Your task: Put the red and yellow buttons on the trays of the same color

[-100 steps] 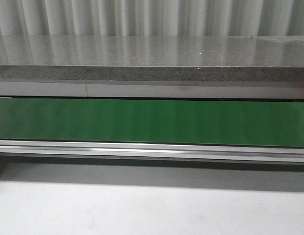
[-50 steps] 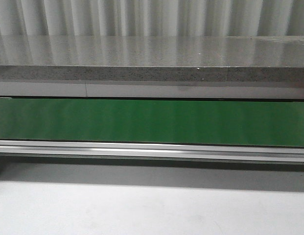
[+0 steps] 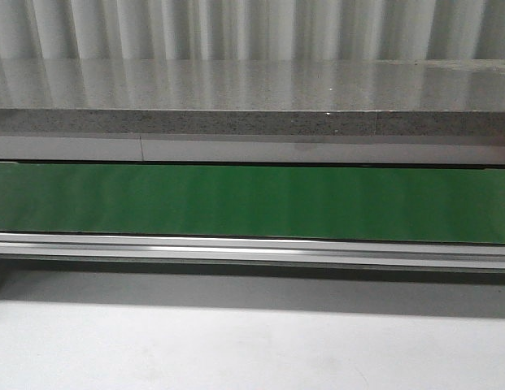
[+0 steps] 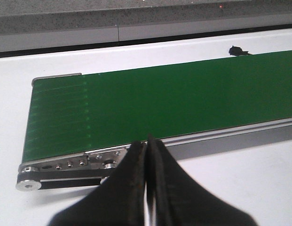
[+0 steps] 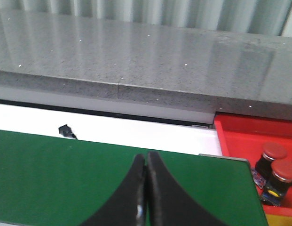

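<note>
Both black grippers, left [image 4: 146,143] and right [image 5: 146,160], hover with jaws closed and empty over a bare green conveyor belt [image 3: 252,203], while two red-capped push buttons [image 5: 279,162] already sit in the red plastic tray [image 5: 240,134] at three o'clock.

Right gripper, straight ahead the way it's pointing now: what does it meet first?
Likely the green belt: the shut right gripper points down over its bare surface. Beyond lies the white table. Depth is unclear.
</note>
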Tool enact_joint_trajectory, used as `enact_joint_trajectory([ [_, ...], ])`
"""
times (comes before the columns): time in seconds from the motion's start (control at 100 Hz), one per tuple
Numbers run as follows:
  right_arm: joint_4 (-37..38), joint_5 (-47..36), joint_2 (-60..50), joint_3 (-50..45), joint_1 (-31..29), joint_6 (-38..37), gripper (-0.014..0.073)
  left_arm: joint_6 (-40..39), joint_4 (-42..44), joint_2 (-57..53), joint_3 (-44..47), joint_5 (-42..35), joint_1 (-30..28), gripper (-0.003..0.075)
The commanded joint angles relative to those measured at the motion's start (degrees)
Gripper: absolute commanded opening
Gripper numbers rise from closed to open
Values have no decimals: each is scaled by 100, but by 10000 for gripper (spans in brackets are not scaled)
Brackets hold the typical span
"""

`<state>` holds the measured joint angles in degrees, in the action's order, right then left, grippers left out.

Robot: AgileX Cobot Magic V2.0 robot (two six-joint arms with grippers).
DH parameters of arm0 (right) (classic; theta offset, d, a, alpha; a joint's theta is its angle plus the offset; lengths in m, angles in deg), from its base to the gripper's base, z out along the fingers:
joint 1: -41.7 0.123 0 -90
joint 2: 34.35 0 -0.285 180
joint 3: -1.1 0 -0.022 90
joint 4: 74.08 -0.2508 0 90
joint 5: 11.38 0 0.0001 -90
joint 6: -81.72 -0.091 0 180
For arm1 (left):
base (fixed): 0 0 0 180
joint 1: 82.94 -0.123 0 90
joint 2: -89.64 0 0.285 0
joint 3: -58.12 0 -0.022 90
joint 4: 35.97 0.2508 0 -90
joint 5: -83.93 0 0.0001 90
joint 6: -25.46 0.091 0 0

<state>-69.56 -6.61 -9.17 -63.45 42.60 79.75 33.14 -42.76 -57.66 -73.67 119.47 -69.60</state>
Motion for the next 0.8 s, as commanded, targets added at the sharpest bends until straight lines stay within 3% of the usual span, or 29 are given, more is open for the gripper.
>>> enact_joint_trajectory([
  [0.0, 80, -877, -361, -255, -223, -238, -59, -10, -93, 19, -136, -410, 39, -20],
  [0.46, -97, -982, -1916, -1338, -768, -436, -59, -10, -93, 19, -136, -410, 39, -20],
  [0.79, -97, -824, -1893, -1323, -768, -430, -59, -10, -93, 19, -136, -418, 39, -20],
])
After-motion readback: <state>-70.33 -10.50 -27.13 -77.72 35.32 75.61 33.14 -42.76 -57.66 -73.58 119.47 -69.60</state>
